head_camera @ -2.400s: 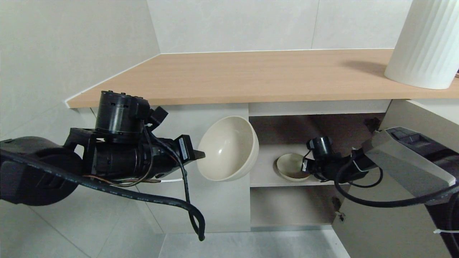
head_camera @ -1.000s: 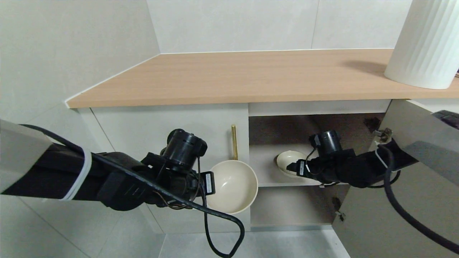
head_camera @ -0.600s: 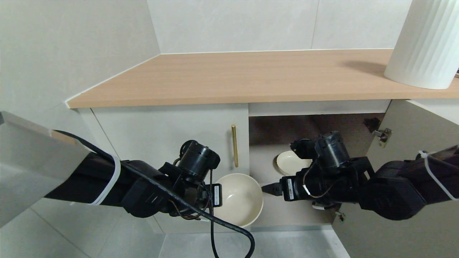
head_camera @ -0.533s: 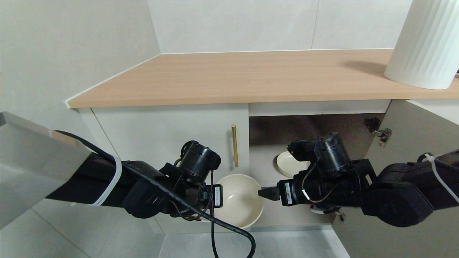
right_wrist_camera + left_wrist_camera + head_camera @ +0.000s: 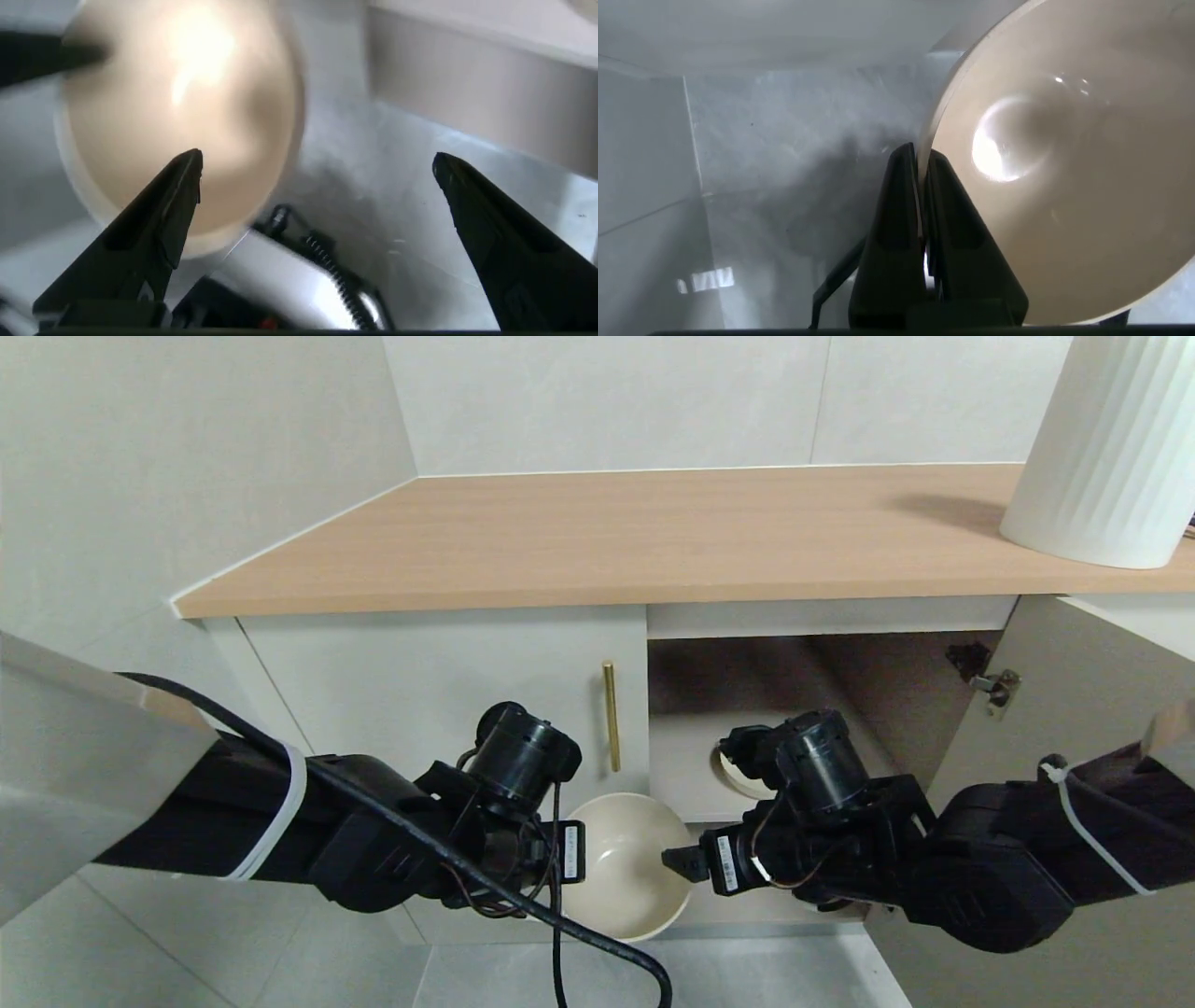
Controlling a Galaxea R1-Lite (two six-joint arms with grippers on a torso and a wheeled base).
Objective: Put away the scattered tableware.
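Low before the cabinet (image 5: 822, 616), open room between the tiled floor (image 5: 653, 975) and the front edge of the shelf (image 5: 681, 775). Bounded on the robot's left by the closed door (image 5: 420, 681) with its brass handle (image 5: 609, 714), on the right by the open door (image 5: 1055, 681) swung out toward the robot. Overhead, the front edge of the wooden counter (image 5: 653, 532), jutting over both doors.

Held in that gap, off the floor: one cream bowl (image 5: 621, 877), mouth up, inside bare and glossy. Pinched at its left rim by the left gripper (image 5: 571, 852), with fingers (image 5: 896, 215) closed tight and the thin rim between them. Just at the opposite rim, the right gripper (image 5: 680, 864), spread wide in the right wrist view, one of its fingers (image 5: 149, 233) lying before the bowl. Touching the rim or just short of it: impossible to tell.

Inside the cabinet, two compartments. On the shelf in the upper one, a small cream dish (image 5: 731, 777), partly hidden behind the right wrist. Lower one mostly hidden behind bowl and arm.

Counted: two pieces of tableware, one bowl and one dish; two doors, one shut and one open; one handle; one shelf; one white ribbed vessel (image 5: 1111, 448) at the counter's right end, well apart from the rest.
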